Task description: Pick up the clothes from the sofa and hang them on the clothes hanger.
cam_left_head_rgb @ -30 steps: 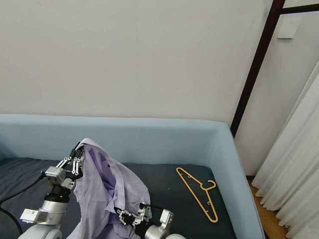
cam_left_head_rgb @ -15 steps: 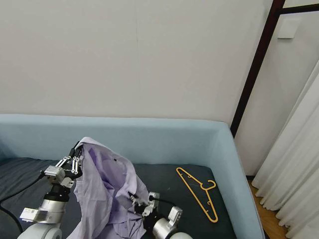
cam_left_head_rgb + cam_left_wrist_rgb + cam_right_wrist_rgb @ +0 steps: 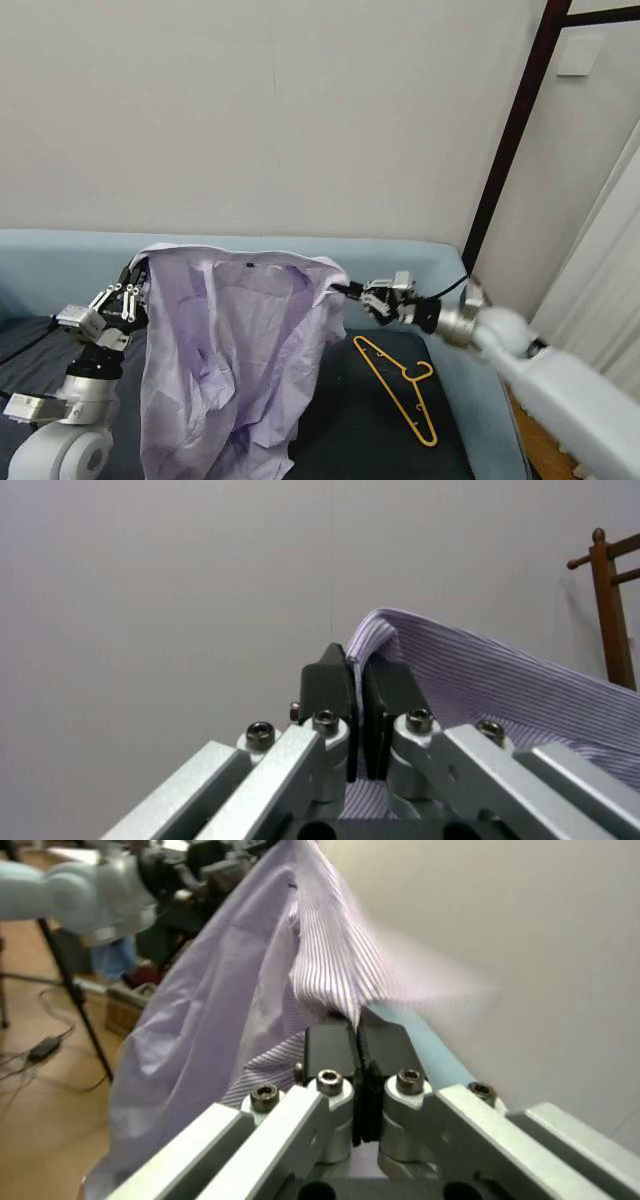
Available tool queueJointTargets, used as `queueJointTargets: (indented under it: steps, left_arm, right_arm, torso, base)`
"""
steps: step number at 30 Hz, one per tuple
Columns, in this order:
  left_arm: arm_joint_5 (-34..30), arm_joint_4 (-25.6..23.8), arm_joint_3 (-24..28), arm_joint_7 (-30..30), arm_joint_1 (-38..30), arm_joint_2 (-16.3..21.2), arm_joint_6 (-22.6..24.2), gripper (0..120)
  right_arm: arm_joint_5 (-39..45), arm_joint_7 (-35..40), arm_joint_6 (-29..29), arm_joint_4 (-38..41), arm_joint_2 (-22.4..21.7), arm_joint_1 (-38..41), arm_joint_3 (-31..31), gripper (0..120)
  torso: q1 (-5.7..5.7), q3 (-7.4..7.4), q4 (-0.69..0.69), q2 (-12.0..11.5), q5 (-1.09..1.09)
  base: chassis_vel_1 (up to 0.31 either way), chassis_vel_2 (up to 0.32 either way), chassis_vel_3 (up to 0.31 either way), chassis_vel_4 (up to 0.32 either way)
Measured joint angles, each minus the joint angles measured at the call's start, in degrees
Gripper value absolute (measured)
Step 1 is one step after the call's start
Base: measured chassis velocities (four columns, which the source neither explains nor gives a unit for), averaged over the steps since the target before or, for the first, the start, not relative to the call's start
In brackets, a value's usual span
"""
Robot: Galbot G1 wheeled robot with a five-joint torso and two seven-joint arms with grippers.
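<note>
Purple shirt (image 3: 235,350) is up in the air, spread wide btw the 2 grippers, over the blue sofa (image 3: 50,262).

L gripper (image 3: 138,283) is on the left, up by the sofa back. It pinches the shirt's top left corner. In the left wrist view the L gripper (image 3: 358,667) has its 2 black fingers (image 3: 325,682) pressed tight on the stripy shirt (image 3: 480,679) edge.

R gripper (image 3: 350,292) is out to the right, about as high, w/ its arm coming in from the right side. It pinches the shirt's top right corner. In the right wrist view the R gripper (image 3: 355,1027) has its fingers squeezed together w/ shirt (image 3: 250,960) cloth stuck btw them.

Top edge of the shirt is pulled nearly flat. The rest hangs down in soft folds.

Orange hanger (image 3: 412,377) lies flat on the dark seat, near the sofa's right end, right of the shirt & apart from it.

A wood rack (image 3: 607,607) pokes up far off in the left wrist view.
</note>
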Motion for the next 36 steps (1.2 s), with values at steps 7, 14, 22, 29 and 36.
queueJointTargets:
  steps: [7, 14, 22, 29, 36]
  left_arm:
    - [-4.9, 0.7, 0.6, -1.0, -4.3, 5.8, 1.8, 1]
    - [-7.7, 1.3, 1.4, -2.0, -10.5, 11.4, 3.5, 1]
    - [-7.3, -0.2, 0.3, -3.9, -14.7, 11.4, 6.3, 1]
    - [-0.9, -0.5, 0.5, -4.2, -8.9, 6.8, 7.1, 1]
    - [7.9, 1.7, 5.2, -6.3, -0.3, 0.5, 11.6, 1]
  right_arm:
    - [5.0, -4.0, -3.5, -3.4, 0.3, 10.0, -3.2, 0]
    - [8.6, -4.7, -5.1, -5.4, 2.1, 20.8, -9.2, 0]
    - [9.0, -7.6, -6.8, -10.6, 7.6, 32.1, -12.9, 0]
    - [3.6, -9.5, -7.4, -8.3, 7.5, 27.3, -12.7, 0]
    - [-11.1, -4.0, -2.6, -8.5, 7.5, 7.6, -9.8, 0]
  torso:
    - [0.0, 0.0, 0.02, 0.0, 0.01]
    - [0.0, -0.01, 0.0, 0.0, -0.01]
    - [0.0, -0.01, 0.02, 0.0, -0.01]
    - [-0.01, -0.02, 0.01, 0.0, -0.02]
    - [-0.01, -0.02, 0.01, 0.0, -0.02]
  base:
    - [0.0, 0.0, 0.0, 0.0]
    - [0.0, 0.0, 0.0, 0.0]
    - [0.0, 0.0, 0.0, 0.0]
    - [0.0, 0.0, 0.0, 0.0]
    - [0.0, 0.0, 0.0, 0.0]
